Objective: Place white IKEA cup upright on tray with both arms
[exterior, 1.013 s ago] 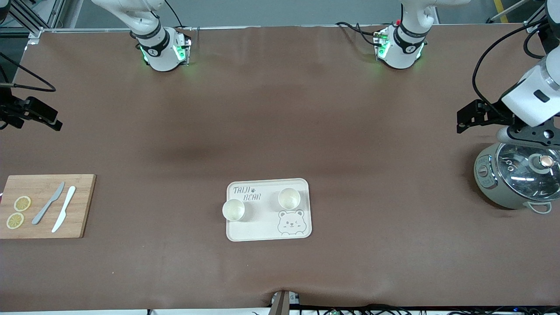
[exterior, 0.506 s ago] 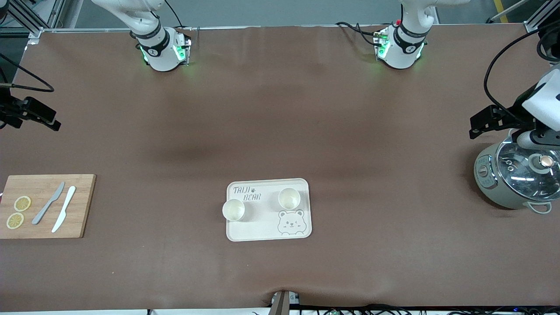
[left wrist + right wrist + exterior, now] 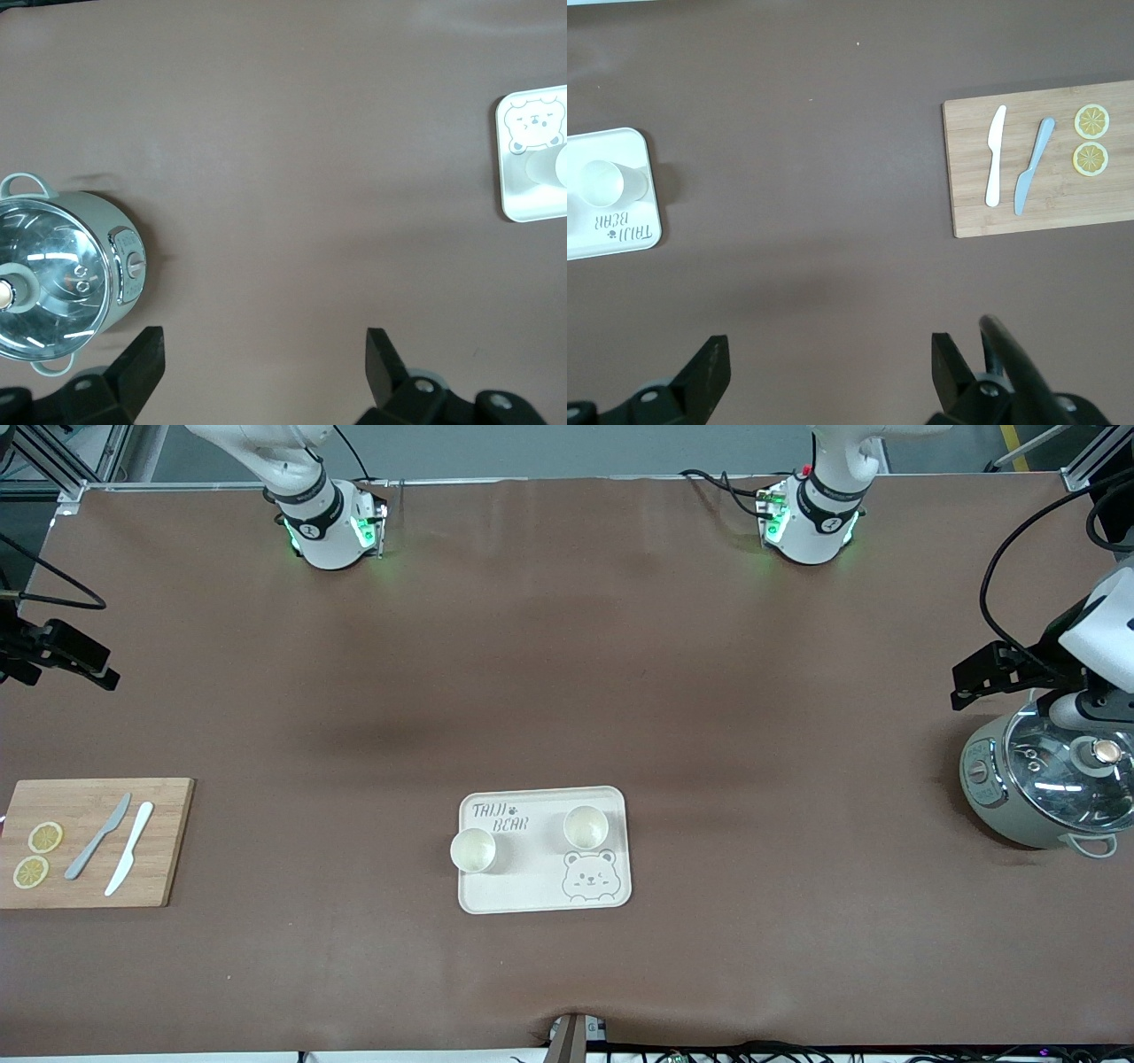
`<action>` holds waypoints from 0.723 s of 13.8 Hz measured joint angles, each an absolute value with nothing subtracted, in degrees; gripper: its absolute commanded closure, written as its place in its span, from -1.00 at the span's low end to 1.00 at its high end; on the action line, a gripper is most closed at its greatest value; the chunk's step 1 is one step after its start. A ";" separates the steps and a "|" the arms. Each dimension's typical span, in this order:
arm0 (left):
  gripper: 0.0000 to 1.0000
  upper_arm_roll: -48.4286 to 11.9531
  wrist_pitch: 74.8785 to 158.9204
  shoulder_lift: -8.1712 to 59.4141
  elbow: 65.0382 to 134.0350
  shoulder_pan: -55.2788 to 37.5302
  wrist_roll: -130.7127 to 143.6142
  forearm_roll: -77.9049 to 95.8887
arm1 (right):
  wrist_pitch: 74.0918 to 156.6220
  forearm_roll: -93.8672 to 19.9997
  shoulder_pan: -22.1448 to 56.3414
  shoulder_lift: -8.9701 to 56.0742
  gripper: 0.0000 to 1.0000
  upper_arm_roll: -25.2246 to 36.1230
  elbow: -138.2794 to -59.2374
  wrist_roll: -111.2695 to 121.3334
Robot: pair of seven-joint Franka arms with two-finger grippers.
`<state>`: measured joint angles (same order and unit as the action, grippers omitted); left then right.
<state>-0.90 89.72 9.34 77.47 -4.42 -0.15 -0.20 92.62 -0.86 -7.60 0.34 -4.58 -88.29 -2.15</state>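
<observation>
Since a second ago the left claw [image 3: 261,354] has drawn back toward its end of the tabletop [image 3: 567,691] and hangs wide and empty beside the pot [image 3: 1050,784]; the right claw [image 3: 824,359], equally wide and empty, hangs between the board [image 3: 1041,168] and the tray [image 3: 542,850]. Both cups [image 3: 586,826] stand upright on the tray, though one [image 3: 472,849] is close to its rim toward the right arm's end.
</observation>
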 measured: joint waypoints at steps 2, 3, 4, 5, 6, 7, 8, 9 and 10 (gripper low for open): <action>-1.00 -0.90 89.92 9.34 77.50 -4.39 -0.12 -0.20 | 92.62 -0.86 -7.60 0.34 -1.00 -4.59 -88.29 -2.08; -1.00 -0.90 89.94 9.34 77.51 -4.34 -0.11 -0.20 | 92.62 -0.86 -7.60 0.34 -1.00 -4.59 -88.28 -2.04; -1.00 -0.90 89.98 9.34 77.52 -4.27 -0.10 -0.20 | 92.62 -0.86 -7.60 0.34 -1.00 -4.59 -88.28 -2.02; -1.00 -0.89 90.08 9.34 77.52 -4.24 -0.10 -0.20 | 92.62 -0.86 -7.60 0.34 -1.00 -4.59 -88.28 -2.01; -1.00 -0.89 90.22 9.34 77.52 -4.23 -0.09 -0.20 | 92.62 -0.86 -7.60 0.34 -1.00 -4.59 -88.28 -1.98; -1.00 -0.89 90.33 9.34 77.52 -4.23 -0.07 -0.20 | 92.60 -0.86 -7.60 0.34 -1.00 -4.60 -88.28 -1.95; -1.00 -0.89 90.46 9.34 77.54 -4.23 -0.07 -0.20 | 92.59 -0.86 -7.60 0.34 -1.00 -4.62 -88.28 -1.93; -1.00 -0.89 90.50 9.34 77.59 -4.23 -0.07 -0.20 | 92.58 -0.86 -7.60 0.34 -1.00 -4.64 -88.28 -1.93; -1.00 -0.89 90.54 9.34 77.64 -4.22 -0.06 -0.20 | 92.58 -0.86 -7.60 0.34 -1.00 -4.65 -88.28 -1.92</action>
<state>-0.89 90.54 9.34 77.64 -4.22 -0.06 -0.20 92.58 -0.86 -7.60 0.34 -4.65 -88.28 -1.92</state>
